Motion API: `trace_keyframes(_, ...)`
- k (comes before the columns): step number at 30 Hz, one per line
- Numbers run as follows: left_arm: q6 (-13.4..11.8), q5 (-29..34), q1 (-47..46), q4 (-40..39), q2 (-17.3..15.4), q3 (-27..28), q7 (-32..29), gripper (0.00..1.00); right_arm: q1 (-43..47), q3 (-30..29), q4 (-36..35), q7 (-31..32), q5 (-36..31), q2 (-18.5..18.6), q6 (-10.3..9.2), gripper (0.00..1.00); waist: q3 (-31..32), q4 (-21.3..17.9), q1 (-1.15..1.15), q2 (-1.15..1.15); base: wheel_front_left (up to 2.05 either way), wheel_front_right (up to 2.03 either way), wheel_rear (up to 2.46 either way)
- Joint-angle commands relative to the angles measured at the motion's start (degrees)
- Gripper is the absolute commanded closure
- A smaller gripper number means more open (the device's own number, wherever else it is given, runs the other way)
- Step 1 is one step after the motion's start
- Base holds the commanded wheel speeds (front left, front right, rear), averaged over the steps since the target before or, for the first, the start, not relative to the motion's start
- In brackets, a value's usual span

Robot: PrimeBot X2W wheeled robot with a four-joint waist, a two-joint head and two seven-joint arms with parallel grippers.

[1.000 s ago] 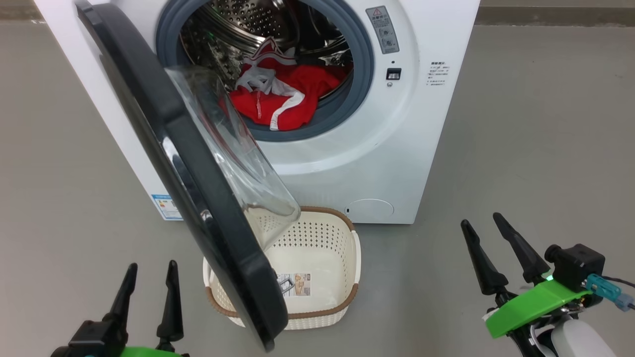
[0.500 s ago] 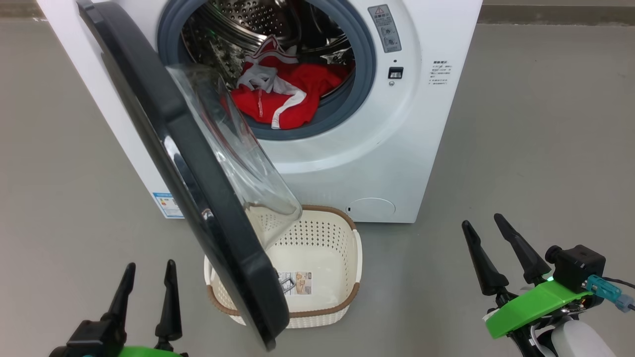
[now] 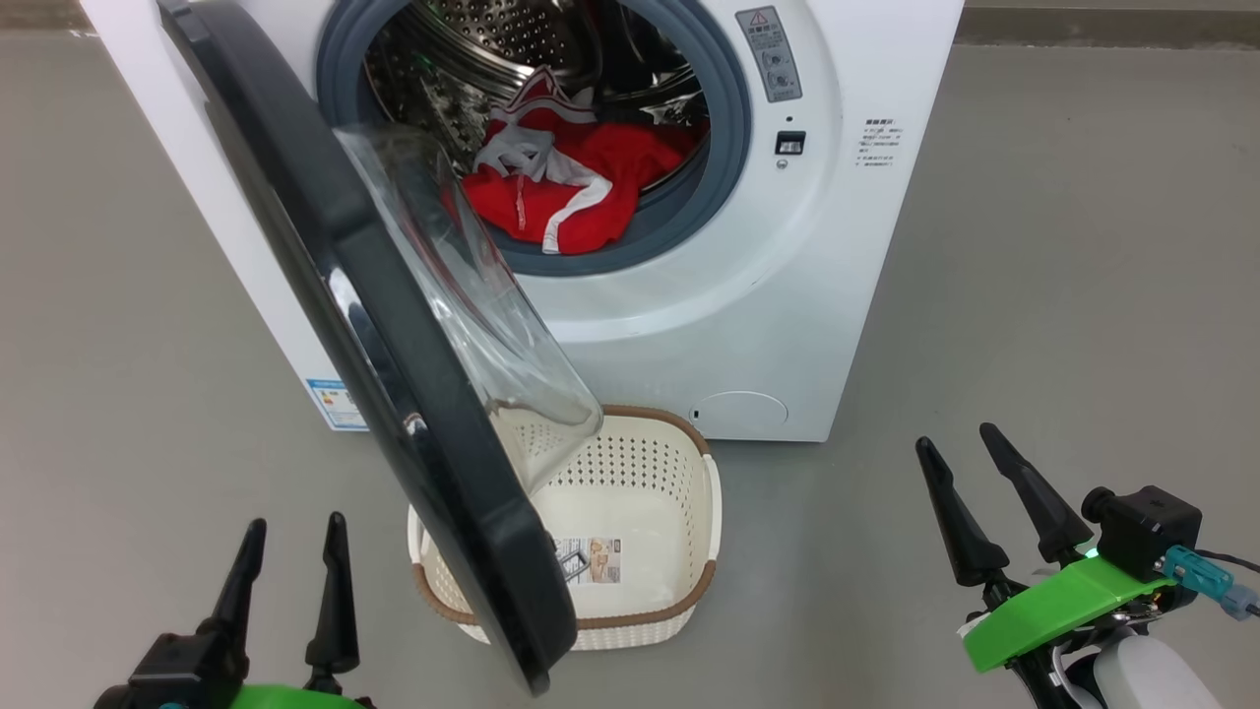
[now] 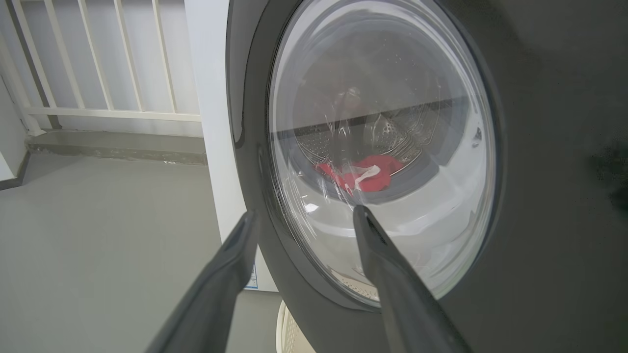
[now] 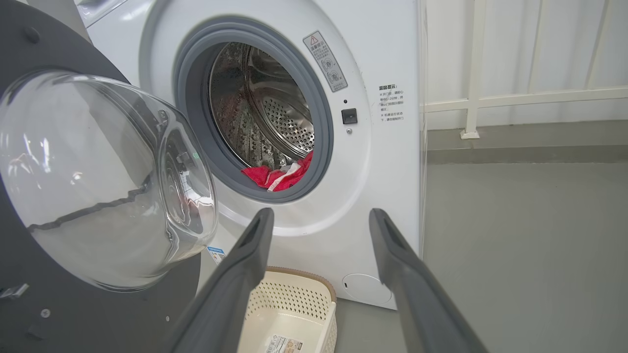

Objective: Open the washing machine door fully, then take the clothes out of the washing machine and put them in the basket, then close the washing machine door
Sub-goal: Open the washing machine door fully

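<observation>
Door: washing machine door (image 3: 295,226) only part-open, overhanging the basket (image 3: 713,492).
Clothes: red clothes (image 3: 591,177) all inside the washing machine (image 3: 787,295).
Claws: left gripper (image 3: 295,522) and right gripper (image 3: 955,436) both spread apart, empty.

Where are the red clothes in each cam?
Head view: clothes upper centre, in the mouth of the drum.
Left wrist view: clothes centre, seen through the door glass.
Right wrist view: clothes centre, at the opening's lower edge.
Shared landmark: washing machine door, open, its clear window in all three.
</observation>
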State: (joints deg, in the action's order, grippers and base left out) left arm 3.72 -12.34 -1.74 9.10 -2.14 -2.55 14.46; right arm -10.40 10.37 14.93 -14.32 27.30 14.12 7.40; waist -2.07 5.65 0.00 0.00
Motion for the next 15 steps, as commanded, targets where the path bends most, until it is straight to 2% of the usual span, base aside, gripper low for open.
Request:
trace_keyframes(1,0.03,-0.30,-2.23,-1.28,-0.76,1.83,0.54,0.00,-0.02,1.07,-1.36,-0.68,-0.59,0.22,0.09,0.00,0.06,0.02,0.00,0.00,0.00,0.00,0.00)
trace_keyframes(4,0.09,-0.27,-2.21,-1.29,-0.76,1.78,0.54,0.00,0.05,1.18,-1.37,-0.68,-0.62,0.22,0.09,0.00,0.15,0.05,0.00,0.00,0.00,0.00,0.00)
trace_keyframes(5,0.11,-0.26,-2.19,-1.30,-0.76,1.76,0.54,0.15,0.07,1.24,-1.36,-0.68,-0.62,0.23,0.09,0.00,0.18,0.05,0.00,0.00,0.00,0.00,0.00)
trace_keyframes(6,0.12,-0.25,-2.17,-1.33,-0.76,1.74,0.54,0.51,0.09,1.27,-1.36,-0.68,-0.61,0.24,0.09,0.00,0.18,0.06,0.00,0.00,0.00,0.00,0.00)
trace_keyframes(8,0.16,-0.28,-2.16,-1.37,-0.76,1.69,0.54,1.00,0.09,1.32,-1.33,-0.68,-0.61,0.27,0.09,0.00,0.18,0.07,0.00,0.00,0.00,0.00,0.00)
trace_keyframes(15,0.20,-0.53,-2.29,-2.49,-0.75,1.75,0.54,1.00,0.13,1.42,-1.20,-0.68,-0.62,0.31,0.09,0.00,0.17,0.17,0.00,0.00,0.00,0.00,0.00)
